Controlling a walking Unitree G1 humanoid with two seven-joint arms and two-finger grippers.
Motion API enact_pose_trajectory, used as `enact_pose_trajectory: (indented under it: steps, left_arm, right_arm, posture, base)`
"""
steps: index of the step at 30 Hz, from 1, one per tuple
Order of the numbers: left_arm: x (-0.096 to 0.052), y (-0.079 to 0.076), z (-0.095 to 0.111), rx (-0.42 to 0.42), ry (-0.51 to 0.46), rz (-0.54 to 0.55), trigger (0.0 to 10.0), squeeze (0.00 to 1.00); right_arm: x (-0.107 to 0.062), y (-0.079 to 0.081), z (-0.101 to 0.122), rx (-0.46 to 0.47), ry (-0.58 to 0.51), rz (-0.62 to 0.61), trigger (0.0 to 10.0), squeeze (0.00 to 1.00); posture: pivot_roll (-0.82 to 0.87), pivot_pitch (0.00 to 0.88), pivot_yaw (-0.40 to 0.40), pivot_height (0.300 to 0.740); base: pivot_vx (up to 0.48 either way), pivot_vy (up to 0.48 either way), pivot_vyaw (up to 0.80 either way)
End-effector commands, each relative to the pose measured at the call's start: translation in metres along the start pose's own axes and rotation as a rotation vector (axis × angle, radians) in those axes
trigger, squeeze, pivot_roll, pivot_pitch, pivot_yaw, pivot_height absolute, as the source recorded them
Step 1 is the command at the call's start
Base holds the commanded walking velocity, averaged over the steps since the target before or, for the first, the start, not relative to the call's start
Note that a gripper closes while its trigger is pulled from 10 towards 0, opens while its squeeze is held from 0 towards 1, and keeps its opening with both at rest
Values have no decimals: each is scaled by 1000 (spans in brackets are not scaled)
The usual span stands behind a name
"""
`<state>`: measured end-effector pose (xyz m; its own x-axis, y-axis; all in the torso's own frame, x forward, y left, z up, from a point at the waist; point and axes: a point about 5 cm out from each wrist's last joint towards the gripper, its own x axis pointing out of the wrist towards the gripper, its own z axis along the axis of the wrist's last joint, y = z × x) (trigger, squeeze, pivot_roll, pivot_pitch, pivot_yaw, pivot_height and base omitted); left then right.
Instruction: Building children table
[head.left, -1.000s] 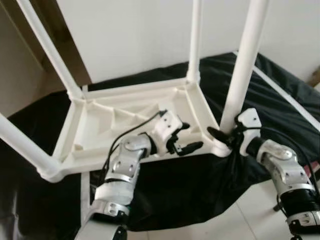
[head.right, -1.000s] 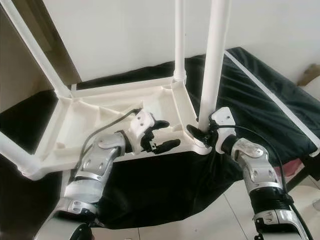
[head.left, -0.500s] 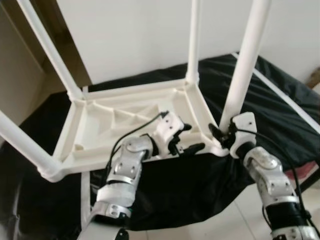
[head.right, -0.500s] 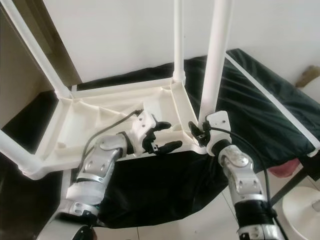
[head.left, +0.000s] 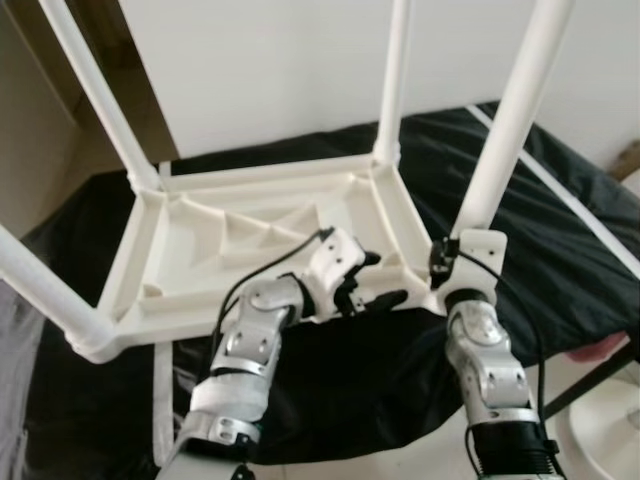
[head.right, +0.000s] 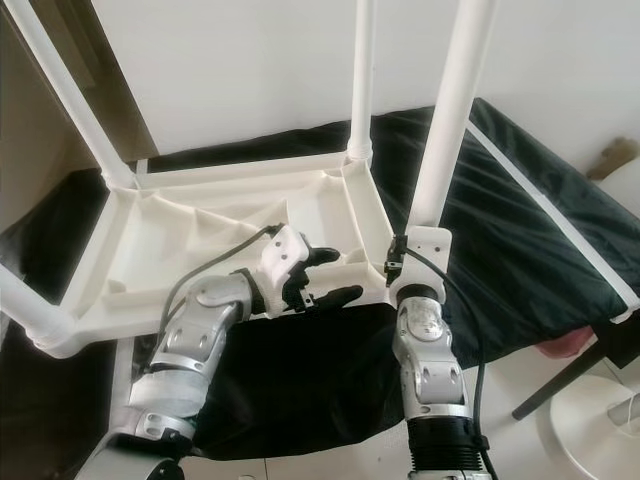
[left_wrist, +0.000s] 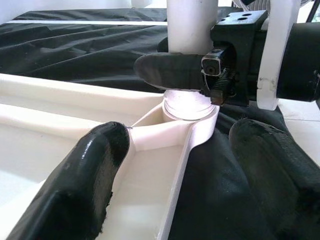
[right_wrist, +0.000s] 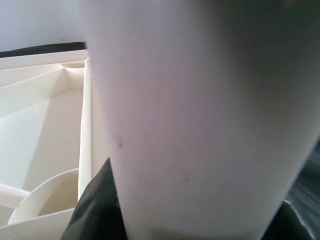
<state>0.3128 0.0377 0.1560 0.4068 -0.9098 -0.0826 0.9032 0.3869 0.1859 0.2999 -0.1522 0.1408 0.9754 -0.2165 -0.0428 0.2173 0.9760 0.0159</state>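
Observation:
A white plastic children's table (head.left: 200, 255) lies upside down on a black cloth (head.left: 560, 250), its legs pointing up. My right gripper (head.left: 447, 262) is shut on the near right leg (head.left: 505, 130) just above its corner socket (left_wrist: 190, 107); in the left wrist view one of its black fingers (left_wrist: 170, 70) lies across that leg. In the right wrist view the leg (right_wrist: 200, 115) stands close between the fingers. My left gripper (head.left: 378, 278) is open and straddles the table's near rim beside that corner, with one finger (left_wrist: 75, 185) inside the tray and the other (left_wrist: 275, 175) over the cloth.
The far right leg (head.left: 395, 80), far left leg (head.left: 95, 90) and near left leg (head.left: 40, 290) stand in their sockets. A white wall is behind. Pale floor tiles, a round white object (head.left: 610, 440) and a red item (head.left: 600, 350) are at the lower right.
My right arm has swung left around the near right leg, so its forearm now rises straight below the corner. The left gripper has stayed at the rim. The camera shifted slightly.

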Motion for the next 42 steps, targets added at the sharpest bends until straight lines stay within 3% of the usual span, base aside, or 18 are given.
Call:
enact_pose_trajectory:
  steps: [1, 7, 8, 9, 10, 14, 17, 21, 22, 23, 28, 29, 30, 37, 42]
  left_arm:
    - [-4, 13, -2, 4, 20, 265, 10000, 0]
    - [-7, 14, -2, 5, 23, 271, 10000, 0]
    - [-7, 13, -2, 6, 23, 268, 10000, 0]
    - [-7, 13, -2, 6, 23, 266, 10000, 0]
    - [-7, 12, -2, 6, 23, 265, 10000, 0]
    - [-6, 12, -2, 6, 22, 264, 10000, 0]
    - [-6, 12, -2, 6, 21, 261, 10000, 0]
    - [-7, 12, -2, 11, 22, 254, 10000, 0]
    - [-7, 12, -2, 11, 22, 254, 10000, 0]
    - [-7, 13, -1, 14, 22, 252, 10000, 0]
    - [-7, 13, -1, 14, 21, 251, 10000, 0]
    - [-6, 13, 0, 16, 21, 247, 10000, 0]
    - [-5, 12, 0, 18, 22, 241, 10000, 0]
    - [-4, 12, 1, 21, 20, 230, 10000, 0]
    - [-3, 14, 3, 28, 18, 225, 10000, 0]
  right_arm:
    - [-5, -2, -19, 17, 124, -25, 10000, 0]
    - [-7, -4, -17, -33, 115, -65, 10000, 0]
    - [-7, -3, -17, -25, 111, -63, 10000, 137]
    - [-7, -3, -17, -16, 109, -61, 10000, 137]
    - [-7, -3, -14, -9, 87, -49, 10000, 1000]
    - [-8, -6, -7, -5, 25, -1, 10000, 1000]
    - [-10, -9, 0, -34, -32, 120, 10000, 1000]
    - [-8, -36, 4, -19, -59, 177, 10000, 1000]
    - [-8, -36, 4, -19, -59, 177, 10000, 1000]
    - [-6, -50, 9, -49, -87, 249, 10000, 1000]
    - [-5, -55, 12, -62, -106, 281, 10000, 1000]
    - [-5, -54, 9, -69, -81, 365, 10000, 851]
    - [-4, -54, 7, -82, -57, 470, 10000, 0]
    - [-1, -58, 7, -157, -22, 702, 10000, 0]
    - [12, -59, 11, -215, 32, 844, 10000, 0]
  posture:
    - [-82, 0, 47, 740]
    - [-80, 0, 50, 740]
    - [-80, 0, 50, 740]
    - [-80, 0, 51, 740]
    - [-80, 0, 51, 740]
    - [-81, 0, 54, 740]
    - [-84, 0, 61, 740]
    - [-89, 0, 66, 740]
    - [-89, 0, 66, 740]
    - [-91, 0, 68, 740]
    - [-91, 0, 68, 740]
    - [-98, 0, 75, 740]
    - [-98, 0, 75, 740]
    - [-104, 0, 89, 740]
    - [-102, 0, 96, 740]
  base:
    - [0, 0, 0]
    - [0, 0, 0]
    - [0, 0, 0]
    - [0, 0, 0]
    - [0, 0, 0]
    - [0, 0, 0]
    - [0, 0, 0]
    - [0, 0, 0]
    - [0, 0, 0]
    - [0, 0, 0]
    - [0, 0, 0]
    - [0, 0, 0]
    - [0, 0, 0]
    - [0, 0, 0]
    - [0, 0, 0]
